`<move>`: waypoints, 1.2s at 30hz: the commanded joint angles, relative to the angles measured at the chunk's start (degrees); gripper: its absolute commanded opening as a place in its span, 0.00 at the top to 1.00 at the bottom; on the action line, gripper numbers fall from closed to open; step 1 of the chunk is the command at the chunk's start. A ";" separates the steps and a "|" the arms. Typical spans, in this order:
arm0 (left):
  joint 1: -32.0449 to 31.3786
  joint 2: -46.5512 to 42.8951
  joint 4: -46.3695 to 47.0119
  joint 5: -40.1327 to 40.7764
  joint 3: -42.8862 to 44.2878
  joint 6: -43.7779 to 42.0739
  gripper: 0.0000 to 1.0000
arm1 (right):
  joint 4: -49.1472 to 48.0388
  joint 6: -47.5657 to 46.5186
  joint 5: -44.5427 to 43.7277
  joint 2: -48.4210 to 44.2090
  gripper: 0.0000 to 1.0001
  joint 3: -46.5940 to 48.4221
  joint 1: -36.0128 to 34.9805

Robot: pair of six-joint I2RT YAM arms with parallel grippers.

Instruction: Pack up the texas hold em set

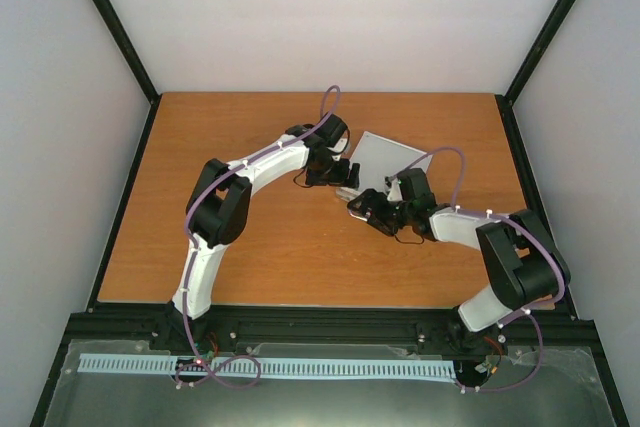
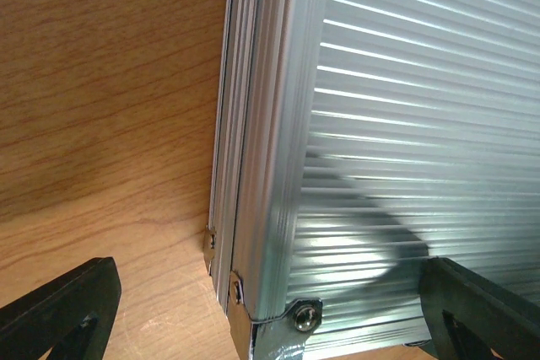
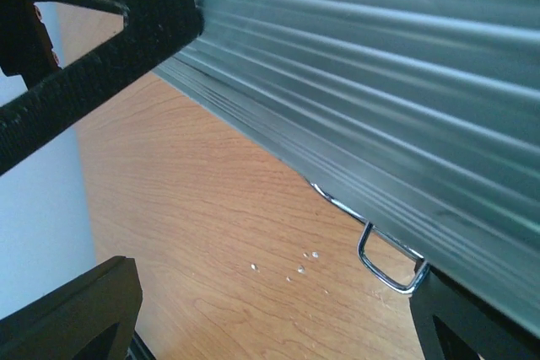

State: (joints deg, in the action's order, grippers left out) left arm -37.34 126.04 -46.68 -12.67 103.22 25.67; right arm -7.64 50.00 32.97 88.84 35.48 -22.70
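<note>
Wooden table [image 1: 280, 257] first. Toward its middle, the right gripper [image 1: 358, 207] sits at the near edge of the silver case [image 1: 385, 162], fingers spread wide beside a wire loop [image 3: 388, 267]. Just beyond, the left gripper [image 1: 335, 175], also spread wide, straddles the case's left corner. The closed case lies flat, right of centre, nearer the far edge.

A lab test cell is shown; a wooden table [image 1: 300, 257] is boxed in by white walls [image 1: 330, 7] and black posts [image 1: 110, 22]; two robot arms [image 1: 215, 212] are bolted to a rail [image 1: 330, 325].
</note>
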 commanded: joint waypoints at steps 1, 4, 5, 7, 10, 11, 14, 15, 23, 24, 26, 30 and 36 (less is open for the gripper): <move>-0.54 1.73 -7.12 2.83 -2.49 -2.11 0.00 | -5.98 0.93 2.19 0.84 0.11 0.46 0.66; -0.53 1.78 -7.29 2.98 -2.50 -2.19 0.00 | -6.23 1.42 2.61 1.07 0.11 1.06 1.11; -0.54 1.78 -7.30 3.06 -2.57 -2.20 0.00 | -6.51 1.67 2.73 1.07 0.11 1.09 1.22; -0.52 1.67 -7.37 3.17 -2.65 -2.20 0.00 | -6.82 2.34 3.04 0.87 0.11 1.20 1.53; -0.54 1.67 -7.44 3.23 -2.67 -2.32 0.00 | -6.01 2.75 1.87 -0.33 0.11 1.24 2.20; -0.54 1.74 -7.47 3.26 -2.60 -2.37 0.00 | -5.67 2.82 1.39 -0.93 0.11 1.27 2.50; -0.54 1.86 -7.54 3.31 -2.58 -2.53 0.00 | -4.88 2.67 1.04 -1.87 0.11 1.40 3.99; -0.54 1.89 -7.62 3.22 -2.58 -2.51 0.00 | -4.66 2.52 1.23 -2.15 0.11 1.59 4.51; -0.53 1.68 -7.48 3.35 -3.14 -2.71 0.00 | -3.90 1.75 1.85 -2.34 0.11 2.62 7.87; -0.53 1.66 -7.47 3.35 -3.33 -2.81 0.00 | -4.15 1.84 2.11 -2.12 0.11 2.82 7.99; -0.54 1.54 -7.33 3.36 -3.69 -2.82 0.00 | -4.75 2.22 2.23 -1.80 0.11 3.16 8.00; -0.53 1.33 -7.12 3.33 -4.36 -2.75 0.00 | -6.23 3.83 2.34 -1.15 0.11 3.97 8.02; -0.49 1.14 -7.03 3.54 -4.68 -2.90 0.00 | -7.25 5.65 1.57 -0.08 0.11 5.59 7.98</move>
State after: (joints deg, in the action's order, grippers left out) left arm -37.41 125.29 -45.04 -12.86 101.60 25.30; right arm -9.21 55.24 36.45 88.03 38.15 -15.40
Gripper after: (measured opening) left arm 0.998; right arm 0.888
